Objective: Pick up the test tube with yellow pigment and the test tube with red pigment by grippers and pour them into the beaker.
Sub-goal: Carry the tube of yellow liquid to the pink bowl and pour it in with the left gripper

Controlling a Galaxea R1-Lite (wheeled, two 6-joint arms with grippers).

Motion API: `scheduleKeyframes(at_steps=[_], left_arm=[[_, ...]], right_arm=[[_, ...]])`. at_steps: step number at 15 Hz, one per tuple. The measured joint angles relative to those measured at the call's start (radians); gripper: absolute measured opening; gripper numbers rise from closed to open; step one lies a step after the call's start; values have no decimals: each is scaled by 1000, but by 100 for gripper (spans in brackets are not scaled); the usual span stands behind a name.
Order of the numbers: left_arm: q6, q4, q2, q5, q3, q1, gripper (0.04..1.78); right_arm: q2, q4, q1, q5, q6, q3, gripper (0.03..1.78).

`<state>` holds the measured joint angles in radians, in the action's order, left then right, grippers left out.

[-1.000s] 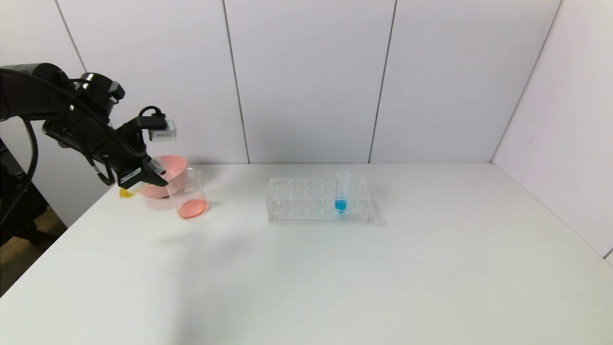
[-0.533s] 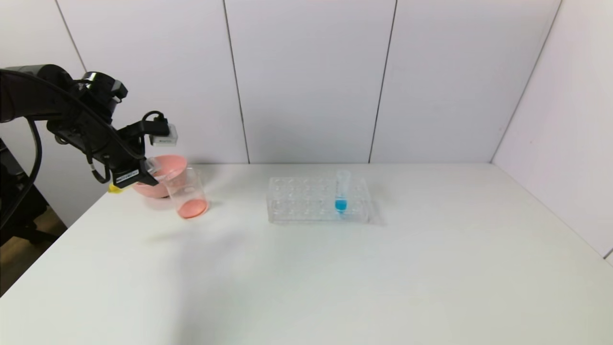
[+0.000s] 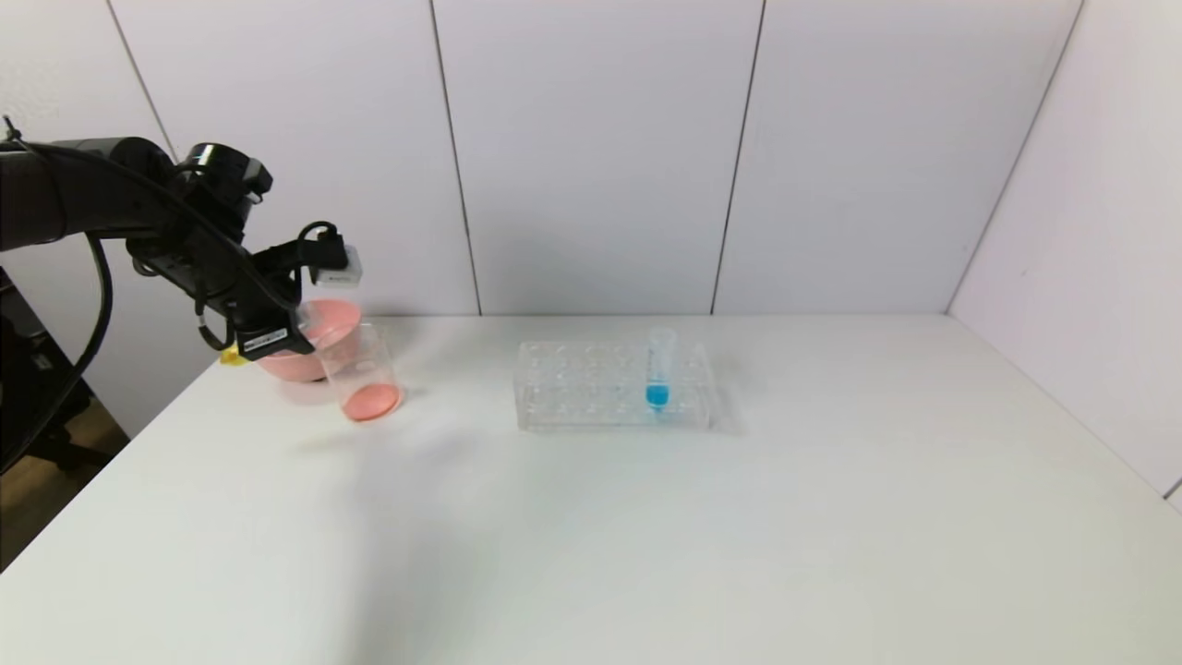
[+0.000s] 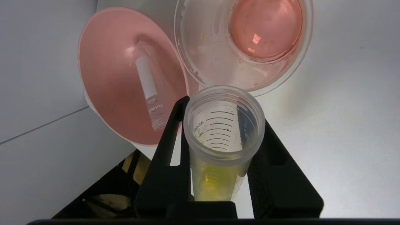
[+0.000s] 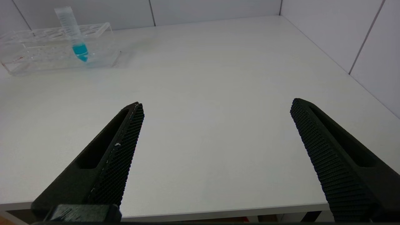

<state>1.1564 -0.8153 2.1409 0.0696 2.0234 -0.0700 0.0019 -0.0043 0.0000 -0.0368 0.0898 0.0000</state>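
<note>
My left gripper (image 3: 282,337) hangs at the table's far left, beside the beaker (image 3: 365,374), shut on the test tube with yellow pigment (image 3: 231,357). The tube lies tilted. In the left wrist view its open mouth points at the beaker (image 4: 247,43) between the black fingers (image 4: 175,134), with yellow liquid low in the tube (image 4: 212,184). Red-orange liquid covers the beaker's bottom. No tube holding red pigment shows. My right gripper (image 5: 217,103) stands open over the table's front edge, holding nothing.
A pink bowl (image 3: 323,319) sits right behind the beaker, and an empty clear tube (image 4: 150,90) lies in it. A clear tube rack (image 3: 609,383) stands mid-table with a blue-liquid tube (image 3: 657,374) upright in it. White walls close the back and right.
My left gripper, still holding the yellow tube, drew back left from the beaker's rim, then shifted slightly right and up. The beaker, bowl and rack have not moved.
</note>
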Motion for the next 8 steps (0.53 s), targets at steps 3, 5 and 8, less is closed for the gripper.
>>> scheduleKeyframes(at_steps=[3,5,8], left_arm=[[14,11,2,-77,0,23,51],[15,13,1,-114,0,43,51],[27,16,1,-187,0,70,51]], right_arm=[[0,0,0,0,0,0,171],[0,0,0,0,0,0,171],[0,0,0,0,0,0,171]])
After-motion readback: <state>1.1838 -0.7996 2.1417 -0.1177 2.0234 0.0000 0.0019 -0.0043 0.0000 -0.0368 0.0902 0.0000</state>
